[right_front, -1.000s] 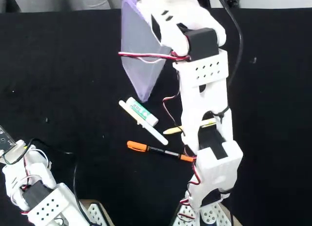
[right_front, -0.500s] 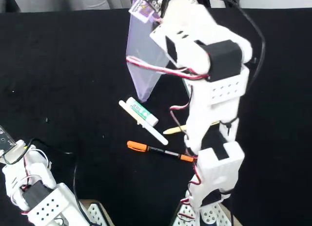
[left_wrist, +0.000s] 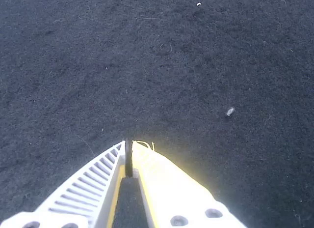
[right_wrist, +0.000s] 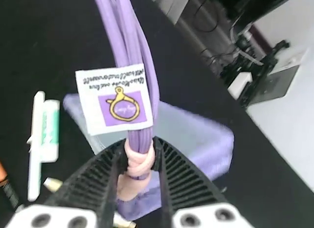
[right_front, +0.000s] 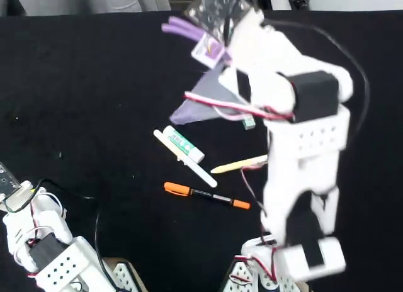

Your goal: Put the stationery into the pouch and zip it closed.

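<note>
My right gripper (right_wrist: 139,147) is shut on the purple strap (right_wrist: 128,41) of the lilac pouch (right_wrist: 196,134), just below its white label (right_wrist: 115,100). From above, the pouch (right_front: 208,100) hangs in the air, swung out sideways under the right gripper (right_front: 214,46) over the table's far middle. Below it on the black cloth lie a green-and-white tube (right_front: 184,144), a white pen (right_front: 189,163), a yellow pencil (right_front: 240,163) and an orange marker (right_front: 206,195). My left gripper (left_wrist: 128,144) is shut, empty, just above bare cloth.
The left arm (right_front: 38,238) sits folded at the near left corner. A small green piece (right_front: 250,123) shows beside the right arm under the pouch. Black cloth (right_front: 75,103) covers the whole table, with open room on the left side.
The right arm has swung right and toward the near edge, twisting its wrist; the pouch went from hanging straight down to lying out sideways. The stationery and left arm have not moved.
</note>
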You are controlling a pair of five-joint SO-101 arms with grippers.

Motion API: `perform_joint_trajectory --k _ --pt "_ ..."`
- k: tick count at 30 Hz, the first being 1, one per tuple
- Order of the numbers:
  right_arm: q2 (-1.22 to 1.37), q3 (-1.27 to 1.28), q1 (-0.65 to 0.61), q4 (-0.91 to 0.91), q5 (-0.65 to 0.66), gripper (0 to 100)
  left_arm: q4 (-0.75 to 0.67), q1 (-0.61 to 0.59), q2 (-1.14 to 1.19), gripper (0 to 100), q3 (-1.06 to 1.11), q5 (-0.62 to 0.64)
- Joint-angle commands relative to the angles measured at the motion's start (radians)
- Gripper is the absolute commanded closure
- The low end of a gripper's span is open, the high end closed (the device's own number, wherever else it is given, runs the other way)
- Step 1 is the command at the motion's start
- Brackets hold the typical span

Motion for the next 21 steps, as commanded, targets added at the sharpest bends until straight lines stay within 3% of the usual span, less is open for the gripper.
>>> perform_joint_trajectory --k 1,10,14,21 --pt "-0.213 0.231 -0.023 0.026 0.015 98.8 0.003 0.005 -0.002 97 0.024 -0.002" --pt "-0.455 0.690 -0.221 -0.069 0.008 98.8 0.003 0.005 -0.002 97 0.024 -0.002" --pt "-0.524 0.885 -0.245 -0.207 -0.005 98.8 0.003 0.005 -0.002 97 0.024 -0.002" --pt "-0.619 1.158 -0.347 -0.509 -0.146 98.8 0.003 0.012 -0.002 97 0.024 -0.002"
